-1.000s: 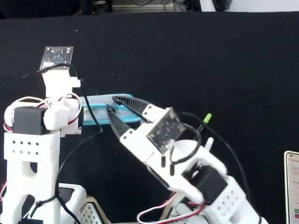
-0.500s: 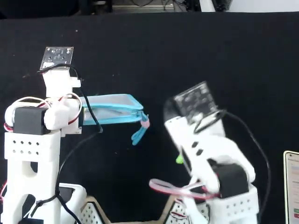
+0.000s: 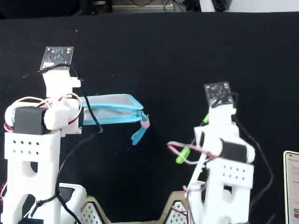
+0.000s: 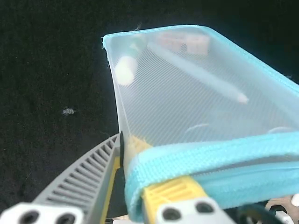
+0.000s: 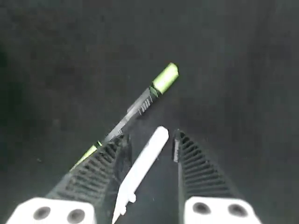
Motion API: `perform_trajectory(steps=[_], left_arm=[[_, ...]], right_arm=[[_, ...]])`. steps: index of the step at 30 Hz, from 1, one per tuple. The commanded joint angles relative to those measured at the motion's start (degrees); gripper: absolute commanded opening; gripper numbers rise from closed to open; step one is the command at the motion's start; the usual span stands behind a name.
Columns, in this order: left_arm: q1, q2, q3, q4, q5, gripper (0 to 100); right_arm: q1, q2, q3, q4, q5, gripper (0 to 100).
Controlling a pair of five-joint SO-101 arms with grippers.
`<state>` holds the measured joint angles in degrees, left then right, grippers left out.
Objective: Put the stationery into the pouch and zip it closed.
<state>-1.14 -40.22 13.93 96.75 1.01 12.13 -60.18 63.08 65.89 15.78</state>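
Observation:
A clear mesh pouch with blue trim hangs above the black table, its pink and blue zipper pull dangling at its right end. My left gripper is shut on the pouch's zipper edge; a pen and small erasers lie inside. My right gripper is open and pointing down at the table, with a white pen between its fingers. A black marker with green ends lies just beside it. In the high view the marker's green ends stick out from under the right arm.
A phone or tablet with its screen lit lies at the table's right edge. The black cloth stretches bare to the far edge. Both arm bases stand along the near edge.
My right arm has pulled back from the pouch and swung right, and now stands upright over the marker and white pen. The left arm and pouch have stayed put.

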Motion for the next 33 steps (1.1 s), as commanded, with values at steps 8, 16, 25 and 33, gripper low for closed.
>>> perform_trajectory(steps=[8,16,25,33], left_arm=[[0.3,-0.5,-0.5,0.0,-0.2,3],[0.3,-0.5,-0.4,0.0,-0.2,3],[0.3,-0.5,-0.4,0.1,-0.2,3],[0.3,-0.5,-0.4,0.2,-0.2,3]], right_arm=[[6.0,33.3,-15.0,-3.9,-18.1,15.5],[6.1,56.0,-29.9,-3.7,-22.1,15.2],[6.1,69.1,-39.8,-3.7,-21.9,15.2],[6.0,69.5,-40.3,-4.0,-9.1,0.8]])
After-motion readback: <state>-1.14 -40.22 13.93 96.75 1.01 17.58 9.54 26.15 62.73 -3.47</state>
